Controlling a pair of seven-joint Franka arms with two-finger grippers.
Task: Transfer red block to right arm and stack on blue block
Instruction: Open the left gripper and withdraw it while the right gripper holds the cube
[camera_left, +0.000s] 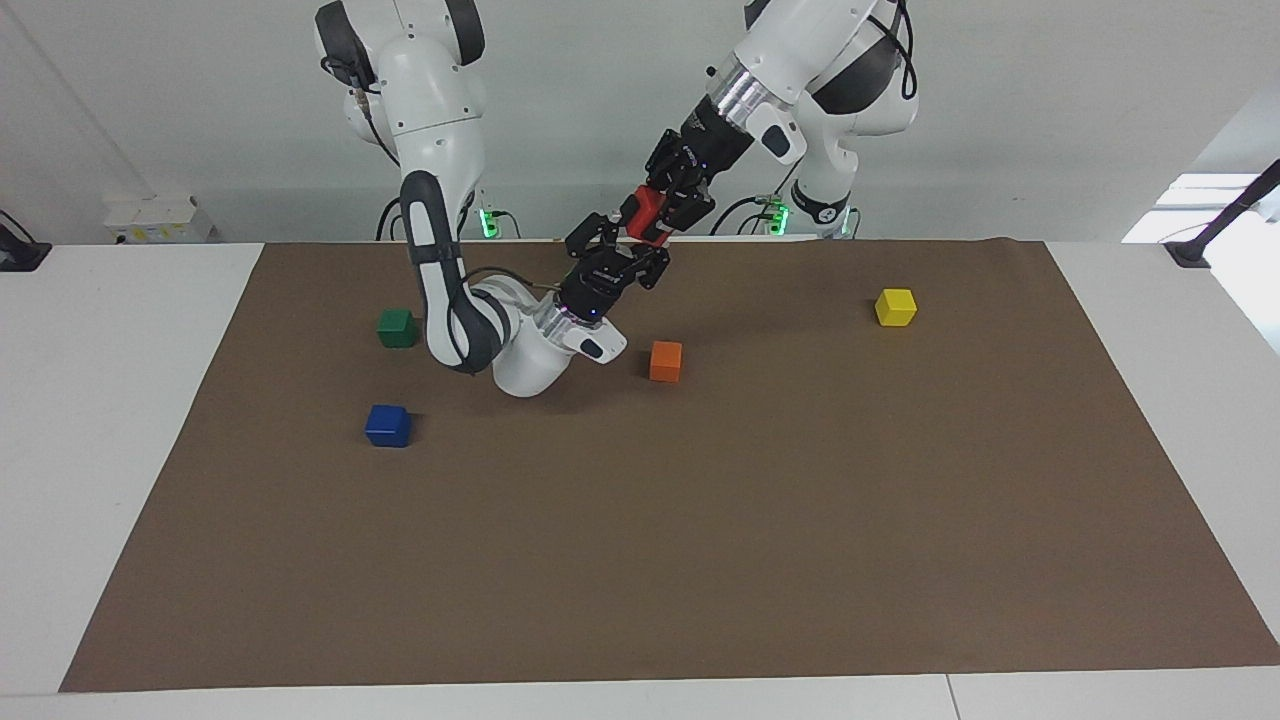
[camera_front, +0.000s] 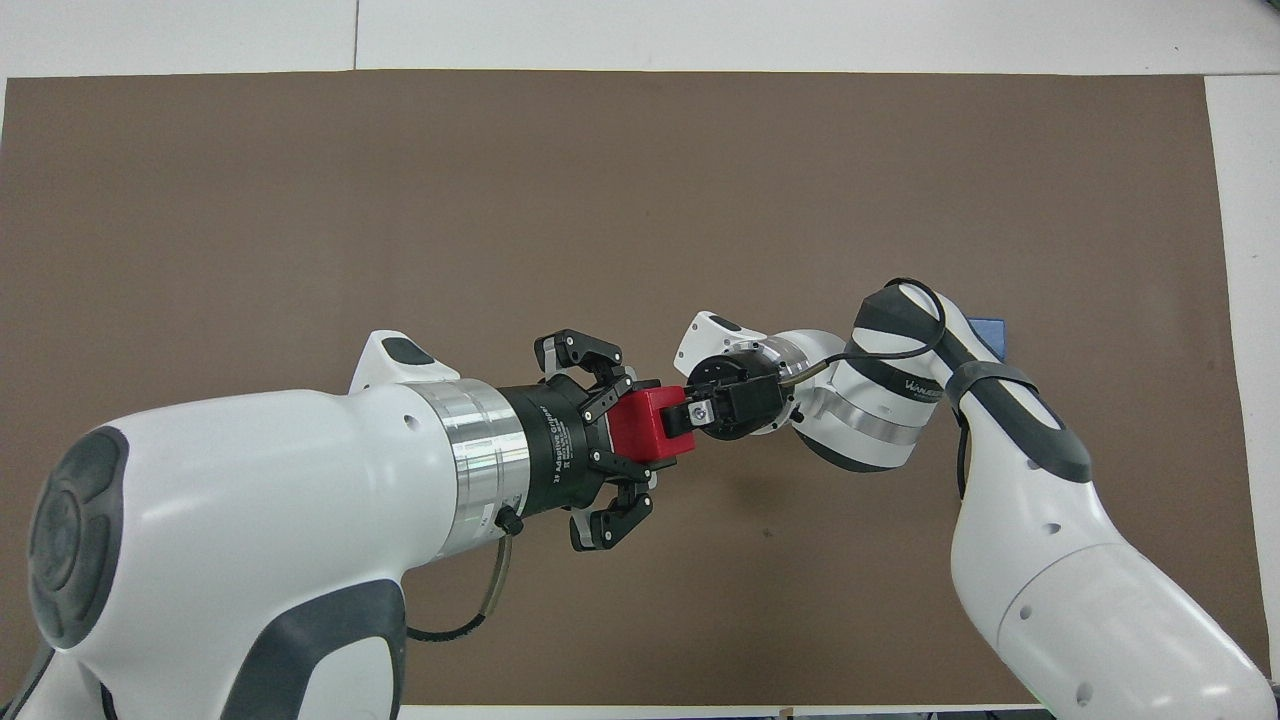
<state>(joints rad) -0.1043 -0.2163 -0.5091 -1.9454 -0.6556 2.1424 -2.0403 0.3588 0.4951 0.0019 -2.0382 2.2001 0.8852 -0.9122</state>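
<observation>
**Handover: both grippers on red block**

I see the left gripper (camera_left: 655, 215) clamping the red block (camera_left: 642, 212) in mid-air; the right gripper (camera_left: 622, 240) closes on it too. The blue block (camera_left: 388, 425) rests on the mat (camera_left: 700, 550).
</observation>
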